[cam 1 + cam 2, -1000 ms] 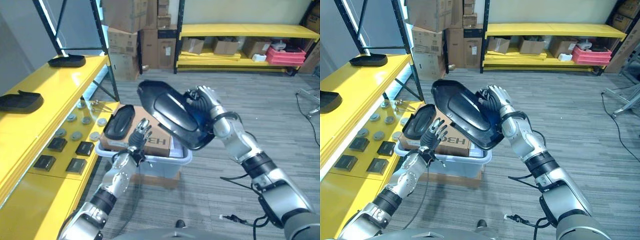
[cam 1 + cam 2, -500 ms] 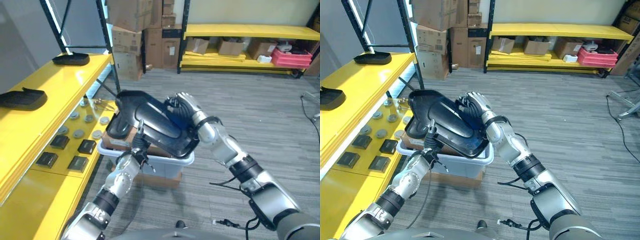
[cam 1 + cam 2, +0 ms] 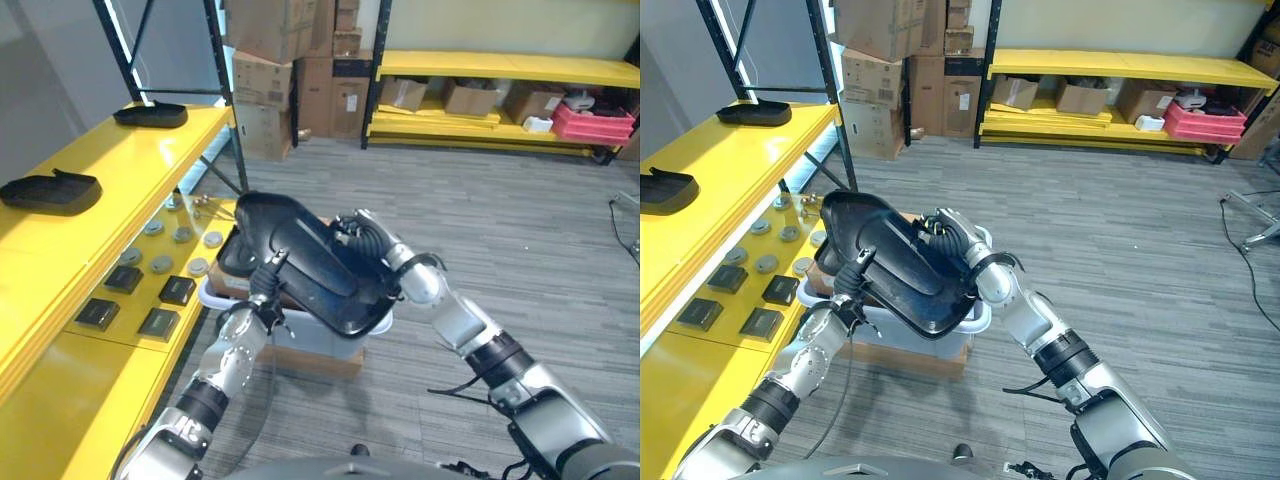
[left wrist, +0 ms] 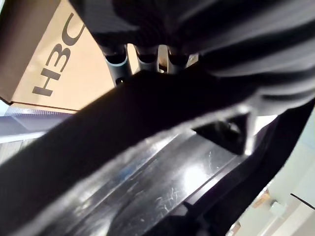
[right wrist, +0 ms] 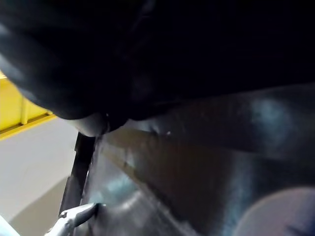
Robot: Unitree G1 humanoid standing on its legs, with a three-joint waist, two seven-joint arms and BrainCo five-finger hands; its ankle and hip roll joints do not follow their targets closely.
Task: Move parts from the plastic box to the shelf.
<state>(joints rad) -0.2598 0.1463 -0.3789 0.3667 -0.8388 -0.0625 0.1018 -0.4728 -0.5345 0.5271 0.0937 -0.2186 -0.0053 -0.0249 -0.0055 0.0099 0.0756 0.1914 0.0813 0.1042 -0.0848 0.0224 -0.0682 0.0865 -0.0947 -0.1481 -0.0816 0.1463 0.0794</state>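
A large black moulded part (image 3: pixel 305 262) hangs tilted over the plastic box (image 3: pixel 908 340). My right hand (image 3: pixel 372 243) is shut on its right edge, fingers curled round the rim. From the lower left, my left hand (image 3: pixel 257 298) reaches up with straight fingers laid against the part's near left edge; in the left wrist view those fingers (image 4: pixel 139 53) run behind the part (image 4: pixel 147 162). A second black part (image 3: pixel 828 262) lies in the box, mostly hidden. The box also holds a cardboard carton (image 4: pixel 54 54). The yellow shelf (image 3: pixel 120 180) stands at the left.
Two black parts (image 3: pixel 50 190) (image 3: pixel 150 114) lie on the shelf's top. Its lower level carries small black squares (image 3: pixel 160 322) and round discs (image 3: pixel 150 265). A flat carton (image 3: pixel 320 360) sits under the plastic box. Stacked cartons (image 3: pixel 265 60) and another yellow rack (image 3: pixel 500 75) stand behind.
My right arm has brought the large part down and to the left, over the box. My left hand, apart from it before, now touches its edge. The camera has shifted a little.
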